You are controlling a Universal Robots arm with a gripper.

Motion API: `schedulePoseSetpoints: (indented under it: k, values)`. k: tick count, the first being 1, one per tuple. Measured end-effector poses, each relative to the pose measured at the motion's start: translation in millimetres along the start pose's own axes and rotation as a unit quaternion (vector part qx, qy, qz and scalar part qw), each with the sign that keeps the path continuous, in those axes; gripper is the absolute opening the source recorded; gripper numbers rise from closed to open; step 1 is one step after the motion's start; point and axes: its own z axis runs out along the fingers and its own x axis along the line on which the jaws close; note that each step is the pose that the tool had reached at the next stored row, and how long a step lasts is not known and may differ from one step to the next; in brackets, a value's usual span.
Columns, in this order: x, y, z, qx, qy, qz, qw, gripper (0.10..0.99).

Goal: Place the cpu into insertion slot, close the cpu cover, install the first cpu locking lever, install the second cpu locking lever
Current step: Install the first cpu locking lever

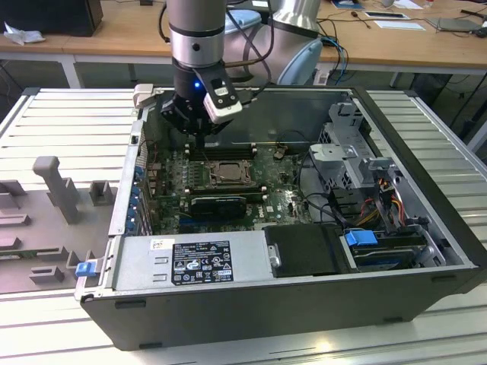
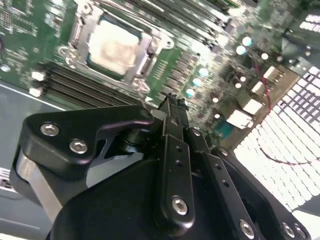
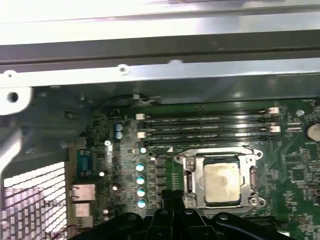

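The cpu (image 3: pixel 222 182) lies seated in the insertion slot (image 1: pixel 204 173), its pale face showing through the cut-out of the cpu cover (image 3: pixel 196 176), which we see lying flat over the slot. Just to the exterior view's left of the slot, and above it, we find the gripper (image 1: pixel 199 139), its jaws pressed together on nothing. Well to the exterior view's right of the slot stands a grey metal drive cage (image 1: pixel 342 148).

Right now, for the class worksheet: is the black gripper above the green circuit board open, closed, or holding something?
Black gripper: closed, fingertips together, holding nothing; the pale silvery-beige square cpu lies apart on the green circuit board.
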Motion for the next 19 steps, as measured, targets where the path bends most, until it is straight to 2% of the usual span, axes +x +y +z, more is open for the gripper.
schedulePoseSetpoints:
  k: [1,2,4,7,10,12,13,15,16,19]
  values:
    - [8.8,-0.5,2.2,-0.0013,0.0,-0.001,1.0,0.106]
    - [12.0,-0.7,3.7,-0.0021,0.0001,-0.002,1.0,0.106]
    - [14.3,0.4,6.4,-0.004,0.0003,-0.002,1.0,0.106]
    - [16.6,8.4,10.0,-0.0055,0.0004,-0.002,1.0,0.106]
    - [20.3,28.0,13.3,-0.0059,0.0004,-0.003,1.0,0.106]
    - [17.3,29.8,13.4,-0.006,0.0005,-0.004,1.0,0.106]
    - [12.8,30.4,13.4,-0.0059,0.0005,-0.004,1.0,0.106]
    - [-3.1,31.4,13.5,-0.0059,0.0006,-0.005,1.0,0.106]
    - [-7.9,31.6,13.6,-0.0059,0.0006,-0.005,1.0,0.106]
    - [-15.7,32.1,13.8,-0.0059,0.0006,-0.005,1.0,0.106]
